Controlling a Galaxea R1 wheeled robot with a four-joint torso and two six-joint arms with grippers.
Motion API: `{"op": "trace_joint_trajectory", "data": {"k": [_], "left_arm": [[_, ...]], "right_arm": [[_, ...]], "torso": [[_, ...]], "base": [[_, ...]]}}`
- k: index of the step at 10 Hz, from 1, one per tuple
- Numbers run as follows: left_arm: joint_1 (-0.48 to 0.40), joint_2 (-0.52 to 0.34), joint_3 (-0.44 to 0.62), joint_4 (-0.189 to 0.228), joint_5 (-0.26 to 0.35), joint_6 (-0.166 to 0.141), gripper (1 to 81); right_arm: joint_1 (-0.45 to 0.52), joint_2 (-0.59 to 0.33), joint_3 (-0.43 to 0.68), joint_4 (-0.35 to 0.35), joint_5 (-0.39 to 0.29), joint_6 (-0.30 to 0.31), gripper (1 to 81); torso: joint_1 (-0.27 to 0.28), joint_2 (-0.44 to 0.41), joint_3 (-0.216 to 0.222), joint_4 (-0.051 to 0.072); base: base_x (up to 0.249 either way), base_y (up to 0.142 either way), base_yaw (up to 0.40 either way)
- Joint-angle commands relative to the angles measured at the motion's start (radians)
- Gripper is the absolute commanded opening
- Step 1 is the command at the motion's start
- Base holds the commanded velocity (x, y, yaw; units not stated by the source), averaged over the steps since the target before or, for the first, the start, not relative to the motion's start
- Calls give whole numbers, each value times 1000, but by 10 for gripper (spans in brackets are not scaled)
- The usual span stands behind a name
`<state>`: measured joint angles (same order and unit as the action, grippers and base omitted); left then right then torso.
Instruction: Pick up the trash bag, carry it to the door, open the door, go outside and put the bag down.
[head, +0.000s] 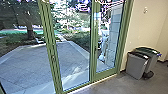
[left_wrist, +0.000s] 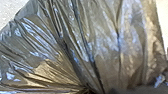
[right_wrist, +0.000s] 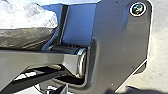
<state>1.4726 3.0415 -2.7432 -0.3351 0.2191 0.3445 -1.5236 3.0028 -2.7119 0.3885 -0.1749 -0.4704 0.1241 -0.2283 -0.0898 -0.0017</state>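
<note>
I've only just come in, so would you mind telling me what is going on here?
The robot is indoors, facing green-framed glass doors that appear to be closed, with a paved yard beyond them. A shiny trash bag, its plastic drawn into folds, seems to be carried on its left arm. The bag is not yet outside.

Two Bins, Three Panes, One Bag

The bins numbered two, and the tall glass panes numbered three. There was one trash bag in all. Outdoors, the tally came to one paved yard and one thick tree trunk.
</note>
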Motion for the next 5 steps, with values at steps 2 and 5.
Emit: {"op": "trace_joint_trajectory", "data": {"k": [2,5], "left_arm": [[-51,4,5,7,80,10,10],[-51,5,4,11,80,10,10]], "right_arm": [[52,1,-2,0,-69,-2,811],[52,1,-2,-2,-71,-2,811]], "torso": [[0,0,0,0],[0,0,0,0]], "base": [[144,-94,0],[144,-95,0]]}}
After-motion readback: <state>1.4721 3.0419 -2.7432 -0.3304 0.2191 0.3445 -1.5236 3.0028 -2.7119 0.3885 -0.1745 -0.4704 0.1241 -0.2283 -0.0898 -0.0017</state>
